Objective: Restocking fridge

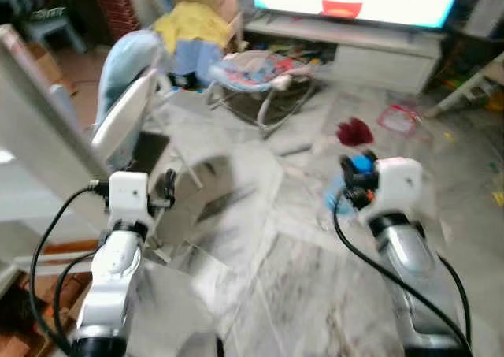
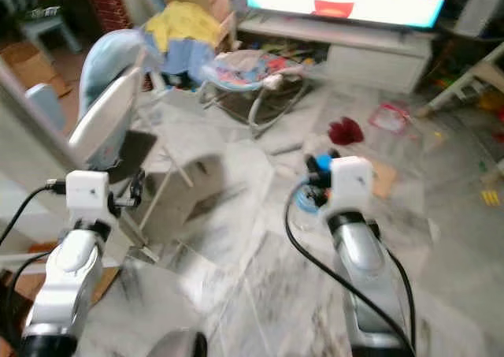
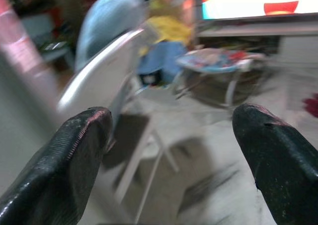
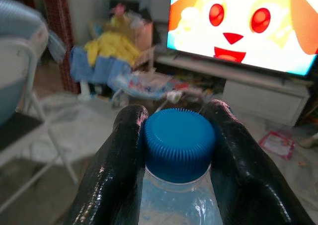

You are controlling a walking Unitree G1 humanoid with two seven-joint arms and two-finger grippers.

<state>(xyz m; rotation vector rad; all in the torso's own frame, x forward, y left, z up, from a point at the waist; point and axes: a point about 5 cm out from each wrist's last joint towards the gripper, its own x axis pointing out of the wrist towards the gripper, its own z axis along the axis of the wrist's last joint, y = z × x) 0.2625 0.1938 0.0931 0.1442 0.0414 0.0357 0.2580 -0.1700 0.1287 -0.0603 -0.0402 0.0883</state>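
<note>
Right pincer (image 4: 179,135) clenched on a clear bottle (image 4: 180,205) just below its blue cap (image 4: 179,143), one finger on each side; the bottle is carried upright over the marble floor (image 1: 260,262), short of the TV (image 4: 243,21). Left pincer (image 3: 171,150) released, fingers spread wide, grasping nothing, pointed toward a white folding chair (image 3: 107,78) left of the TV. Head views blurred.
</note>
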